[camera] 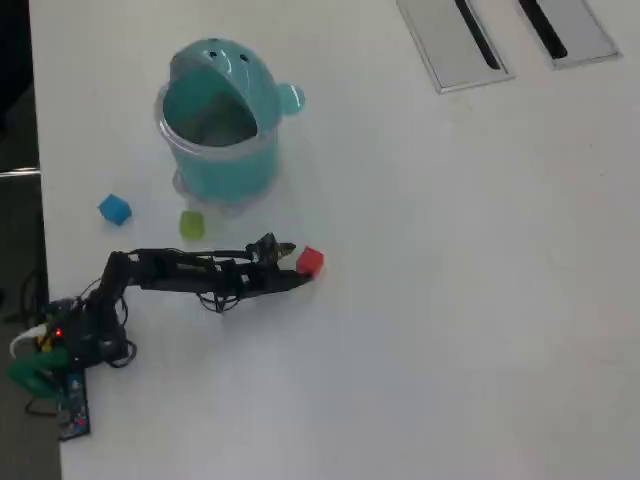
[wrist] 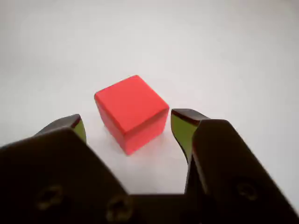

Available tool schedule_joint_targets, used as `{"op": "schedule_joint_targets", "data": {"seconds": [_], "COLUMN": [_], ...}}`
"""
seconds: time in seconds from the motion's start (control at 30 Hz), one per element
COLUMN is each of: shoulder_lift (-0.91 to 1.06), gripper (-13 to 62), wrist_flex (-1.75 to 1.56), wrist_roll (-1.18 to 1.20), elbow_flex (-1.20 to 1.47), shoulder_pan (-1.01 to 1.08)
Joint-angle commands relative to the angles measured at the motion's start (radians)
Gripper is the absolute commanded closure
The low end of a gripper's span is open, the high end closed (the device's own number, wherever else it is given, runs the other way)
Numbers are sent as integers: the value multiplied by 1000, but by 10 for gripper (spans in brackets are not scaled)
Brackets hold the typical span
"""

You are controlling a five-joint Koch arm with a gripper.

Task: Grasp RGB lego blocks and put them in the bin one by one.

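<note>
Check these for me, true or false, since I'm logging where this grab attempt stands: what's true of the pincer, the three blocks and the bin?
1. The pincer is open around the red block. True.
2. The red block is lifted off the table. False: it rests on the table.
3. The blue block lies in the bin. False: it lies on the table beside it.
4. The yellow-green block lies between the blue block and the red one in the overhead view. True.
</note>
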Motion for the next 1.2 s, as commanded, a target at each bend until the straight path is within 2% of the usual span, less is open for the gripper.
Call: {"op": "schedule_joint_targets", "data": {"seconds": [0.0,0.37,0.53,0.63,1.17], "shoulder_lift": [-6,-201,-209,-133,469], "gripper": [154,161,242,299,299], "wrist_flex": [-71,-23,-21,-28,101], "wrist_roll": [0,3,28,75,106], "elbow_flex": [-98,-296,-336,-308,18], "shoulder_pan": [9,54,69,66,-28]}}
